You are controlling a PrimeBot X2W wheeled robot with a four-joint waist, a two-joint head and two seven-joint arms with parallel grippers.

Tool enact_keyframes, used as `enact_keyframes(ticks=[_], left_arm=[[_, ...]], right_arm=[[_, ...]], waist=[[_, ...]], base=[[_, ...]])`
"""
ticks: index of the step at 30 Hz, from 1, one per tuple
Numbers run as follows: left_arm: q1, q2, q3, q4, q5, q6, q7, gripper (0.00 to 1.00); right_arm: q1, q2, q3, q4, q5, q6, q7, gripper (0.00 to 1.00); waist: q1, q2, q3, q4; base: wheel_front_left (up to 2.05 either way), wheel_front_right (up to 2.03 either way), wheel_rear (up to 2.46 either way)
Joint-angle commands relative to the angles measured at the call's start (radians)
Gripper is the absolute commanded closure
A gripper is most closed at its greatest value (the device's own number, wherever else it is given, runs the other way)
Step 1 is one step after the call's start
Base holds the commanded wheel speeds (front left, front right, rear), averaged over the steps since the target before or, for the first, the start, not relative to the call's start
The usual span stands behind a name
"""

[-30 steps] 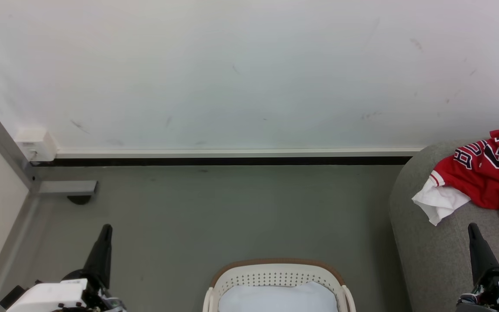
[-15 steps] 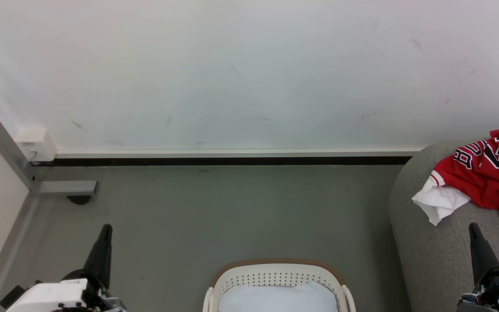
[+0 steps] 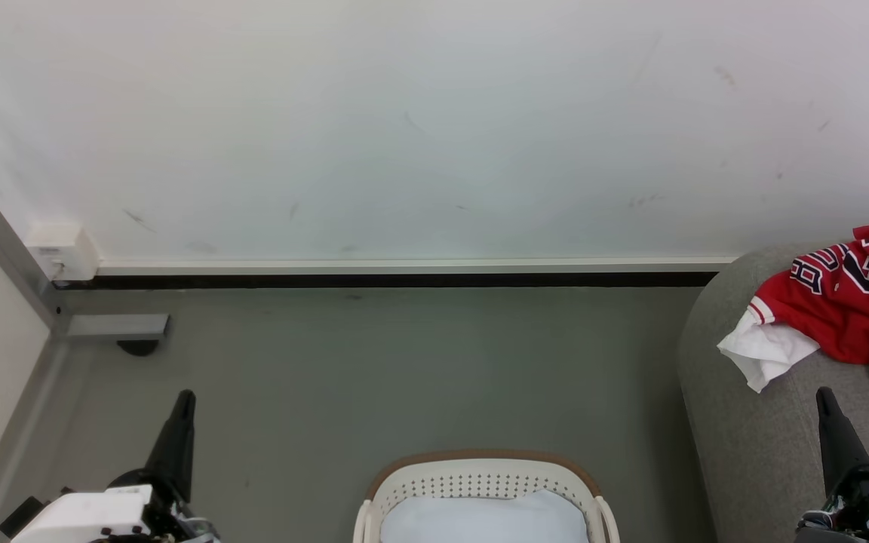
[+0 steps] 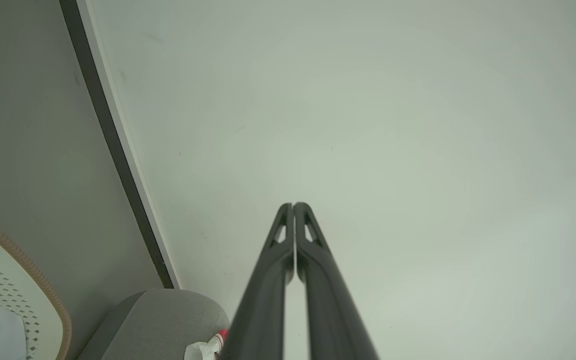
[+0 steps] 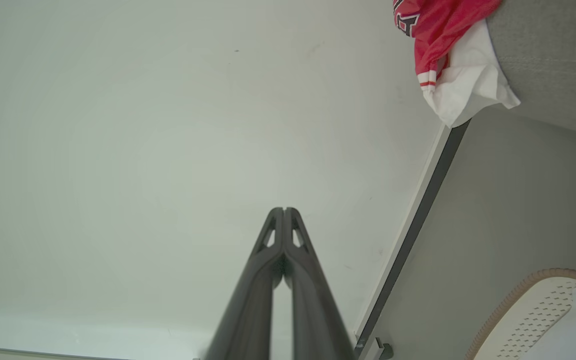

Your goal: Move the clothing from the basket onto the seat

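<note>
Two grippers low in the head view; how do their jaws stand?
— Both pairs are pressed tight together, tip against tip, with nothing between them. The left gripper (image 3: 186, 395) hangs over the grey floor (image 3: 404, 362) at the lower left, the right gripper (image 3: 822, 392) over the sofa (image 3: 751, 437) at the lower right, and each points up toward the white wall (image 3: 404, 128). Each wrist view shows its two dark fingers (image 4: 318, 270) meeting at the tips against that wall.
And the red jersey (image 3: 849, 302), is it in the basket (image 3: 480, 461)?
— No, it lies crumpled on top of the sofa at the right edge of the head view, lettering up, partly cut off by the frame. Its white part (image 3: 763, 351) lies on the sofa, just inside its rounded edge. The right gripper's tips sit below it in that view, apart from it.
What is in the basket, then?
— A plain pale blue cloth (image 3: 483, 520). The white basket with its brown rim stands on the floor at the bottom middle, between the two grippers, left of the sofa
</note>
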Motion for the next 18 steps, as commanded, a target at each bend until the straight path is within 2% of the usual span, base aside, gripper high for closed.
enact_keyframes(ticks=[1,18], left_arm=[[-0.008,0.002,0.003,-0.004,-0.013,0.0,0.003,1.0],[-0.008,0.002,0.003,-0.004,-0.013,0.0,0.003,1.0]], right_arm=[[-0.009,-0.011,0.002,-0.001,0.012,-0.002,-0.005,1.0],[-0.012,-0.029,0.027,-0.011,0.031,-0.002,-0.025,1.0]], waist=[[0.0,0.0,0.0,0.0],[0.0,0.0,0.0,0.0]], base=[[0.0,0.0,0.0],[0.0,0.0,0.0]])
